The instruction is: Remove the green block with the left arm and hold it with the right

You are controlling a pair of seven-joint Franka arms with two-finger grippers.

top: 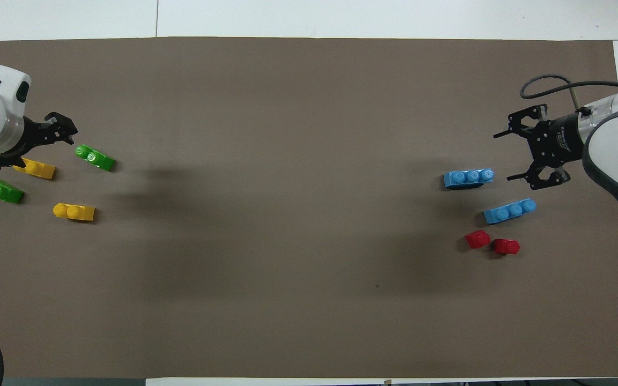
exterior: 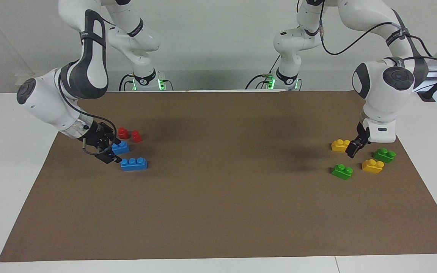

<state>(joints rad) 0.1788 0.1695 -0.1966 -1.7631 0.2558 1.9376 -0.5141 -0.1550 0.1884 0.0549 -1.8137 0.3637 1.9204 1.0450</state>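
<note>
Two blue three-stud bricks [exterior: 134, 163] [exterior: 120, 147] lie near the table edge at the right arm's end, with two small red pieces [exterior: 123, 133] [exterior: 136, 136] just nearer to the robots. The right gripper [exterior: 111, 151] is raised beside the blue bricks, its claw spread apart and holding nothing. Toward the edge at the left arm's end, four two-stud bricks sit well apart from that group. One green block [exterior: 342, 171] is farthest from the robots, and a second green block [exterior: 384, 155] is closer to the end edge. Two yellow bricks [exterior: 340, 145] [exterior: 373, 166] lie beside them. The left gripper [exterior: 352, 151] hangs well above these four. Its claw is apart.
</note>
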